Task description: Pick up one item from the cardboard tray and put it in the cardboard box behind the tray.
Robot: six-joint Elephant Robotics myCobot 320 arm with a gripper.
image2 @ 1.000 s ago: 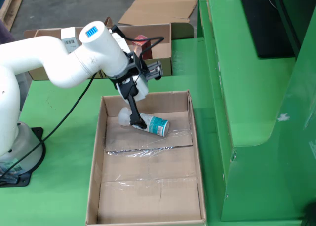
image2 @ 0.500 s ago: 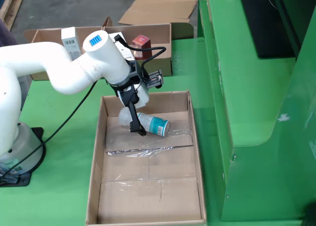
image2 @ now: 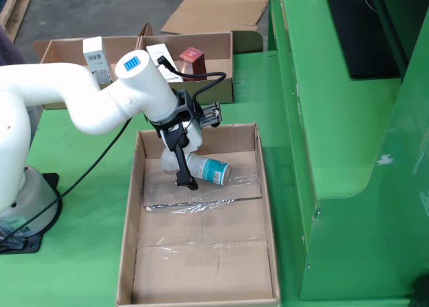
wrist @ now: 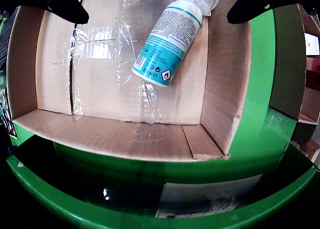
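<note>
A white spray bottle with a teal label (wrist: 170, 41) (image2: 209, 169) lies on its side in the far part of the shallow cardboard tray (wrist: 222, 94) (image2: 131, 206). In the wrist view my gripper (wrist: 157, 18) is open, its two black fingers (wrist: 60, 4) spread wide on either side of the bottle's cap end. In the fixed view my gripper (image2: 186, 176) reaches down into the tray, one dark finger (image2: 181, 163) crossing in front of the bottle. I see no contact with the bottle. The cardboard box (image2: 221, 86) stands behind the tray.
The box behind holds a red carton (image2: 191, 55) and white cartons (image2: 94, 55). Clear tape (image2: 201, 203) crosses the tray floor. A green machine housing (image2: 335, 119) rises at the right of the tray. A black cable (image2: 94, 159) trails from the arm across the green table.
The arm has dropped and shifted slightly, bringing the open gripper lower into the tray beside the bottle. The bottle has stayed in place.
</note>
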